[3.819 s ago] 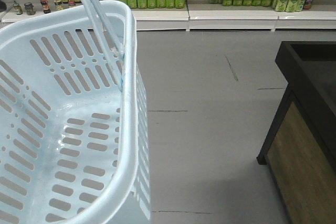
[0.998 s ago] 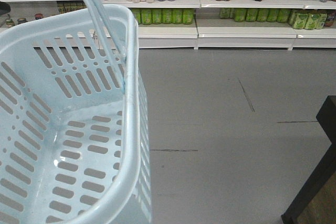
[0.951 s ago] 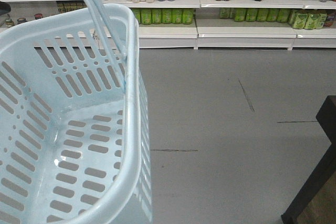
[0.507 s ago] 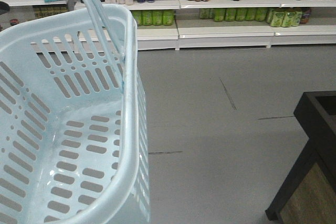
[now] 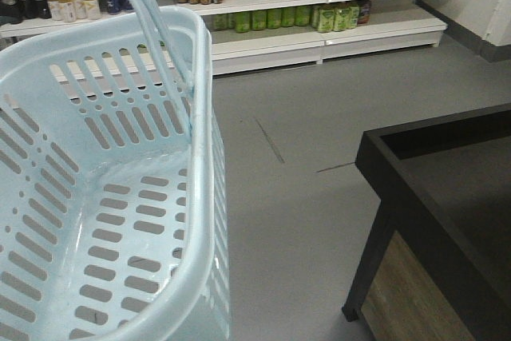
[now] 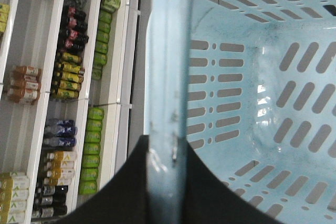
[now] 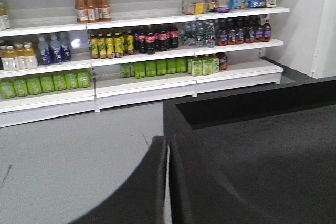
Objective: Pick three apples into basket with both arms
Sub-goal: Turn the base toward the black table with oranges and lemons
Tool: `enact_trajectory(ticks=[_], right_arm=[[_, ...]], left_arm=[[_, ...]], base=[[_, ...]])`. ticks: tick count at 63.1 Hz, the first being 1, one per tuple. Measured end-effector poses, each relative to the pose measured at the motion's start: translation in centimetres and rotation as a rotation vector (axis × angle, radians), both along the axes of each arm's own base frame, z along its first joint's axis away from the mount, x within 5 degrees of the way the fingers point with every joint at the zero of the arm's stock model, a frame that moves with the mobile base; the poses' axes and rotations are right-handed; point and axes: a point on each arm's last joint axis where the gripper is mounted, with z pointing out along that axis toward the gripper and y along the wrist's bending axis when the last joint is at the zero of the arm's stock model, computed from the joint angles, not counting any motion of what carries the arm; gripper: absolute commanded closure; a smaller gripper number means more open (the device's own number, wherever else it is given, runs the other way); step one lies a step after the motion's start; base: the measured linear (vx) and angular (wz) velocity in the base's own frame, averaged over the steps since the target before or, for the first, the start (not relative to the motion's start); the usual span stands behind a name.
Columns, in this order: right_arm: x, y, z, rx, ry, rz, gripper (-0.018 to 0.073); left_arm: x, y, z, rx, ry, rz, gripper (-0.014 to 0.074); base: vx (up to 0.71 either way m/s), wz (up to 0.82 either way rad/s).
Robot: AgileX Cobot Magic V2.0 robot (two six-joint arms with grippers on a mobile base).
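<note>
The basket fills the left of the front view, cut off at the edges. It hangs below the left pincer, which is clamped on its handle. The black stand looks nearer than before, and its inside is too dark to see. The right pincer is pressed together, empty, near the stand.

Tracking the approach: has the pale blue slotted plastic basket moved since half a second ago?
Yes. The basket is nearer the black stand on its right; the floor gap between has narrowed.
</note>
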Motion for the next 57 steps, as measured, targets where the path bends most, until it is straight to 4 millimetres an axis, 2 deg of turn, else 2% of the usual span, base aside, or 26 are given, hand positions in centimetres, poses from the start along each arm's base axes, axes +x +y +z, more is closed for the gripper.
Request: enact_trajectory(ticks=[57], right_arm=[[0.0, 0.0, -0.05, 0.0, 0.002, 0.0, 0.0568]], left_arm=[[0.48, -0.5, -0.31, 0.012, 0.013, 0.0, 0.0603]], base=[[0.09, -0.41]])
